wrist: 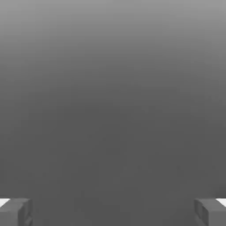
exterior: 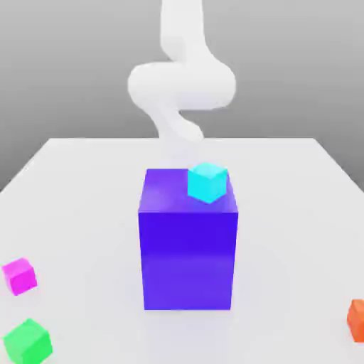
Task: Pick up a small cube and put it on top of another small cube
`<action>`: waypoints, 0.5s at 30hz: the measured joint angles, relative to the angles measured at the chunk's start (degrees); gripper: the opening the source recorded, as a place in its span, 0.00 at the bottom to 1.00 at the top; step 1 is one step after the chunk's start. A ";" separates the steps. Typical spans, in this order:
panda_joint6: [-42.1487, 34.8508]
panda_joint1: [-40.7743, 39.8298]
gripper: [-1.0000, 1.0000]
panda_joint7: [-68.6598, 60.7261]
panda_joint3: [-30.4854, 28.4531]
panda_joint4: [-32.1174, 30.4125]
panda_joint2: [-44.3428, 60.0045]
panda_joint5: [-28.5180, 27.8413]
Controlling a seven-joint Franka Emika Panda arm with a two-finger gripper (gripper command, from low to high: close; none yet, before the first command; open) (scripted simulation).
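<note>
txt: none legible | labels/brands/nos/signs: none | cube faces: plain, no marks | big block: plain | bench: plain, no print

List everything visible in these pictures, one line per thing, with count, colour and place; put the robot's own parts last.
table: one, white, spans the exterior view under everything.
big block: one, blue-violet, upright at the table's middle.
cyan cube: one, cyan, at the big block's top, toward the exterior view's right corner.
pink cube: one, magenta, on the table at the exterior view's left.
green cube: one, green, on the table nearer the camera than the pink cube, apart from it.
orange cube: one, orange, cut by the exterior view's right edge.
arm: one, white, behind the big block.
gripper: one, grey fingers set wide apart, open, holding nothing.
</note>
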 joint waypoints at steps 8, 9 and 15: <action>5.59 -2.80 0.50 -15.43 -7.71 -3.17 13.36 -8.04; 6.28 -3.12 0.50 -17.58 -8.86 -3.56 14.98 -8.67; 10.67 -4.52 0.50 -31.88 -16.63 -5.95 24.67 -10.44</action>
